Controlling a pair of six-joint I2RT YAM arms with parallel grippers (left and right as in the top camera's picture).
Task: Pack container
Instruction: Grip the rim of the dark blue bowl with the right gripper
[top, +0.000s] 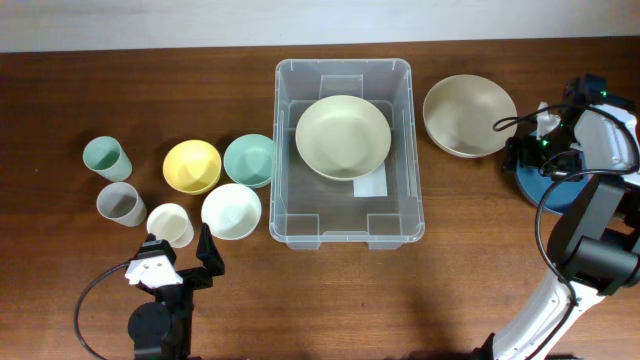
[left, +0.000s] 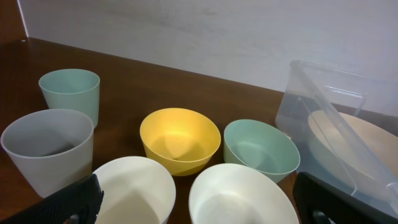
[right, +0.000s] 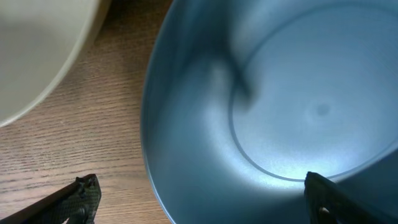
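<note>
- Container (top: 395, 215) sits mid-table between both arms, cream bowl (top: 342, 137) inside.
- Right gripper (right: 202, 196), jaws apart, hangs over blue bowl (right: 298, 93); container lies to its left.
- Left gripper (left: 199, 199), jaws apart, faces white bowl (left: 242, 196).

No txt I can read in any view. Only candidate: white label (top: 373, 188) on base of the container (top: 330, 212), partly under the cream bowl (top: 343, 137). From overhead it looks blank; any print is too small to make out.
</note>
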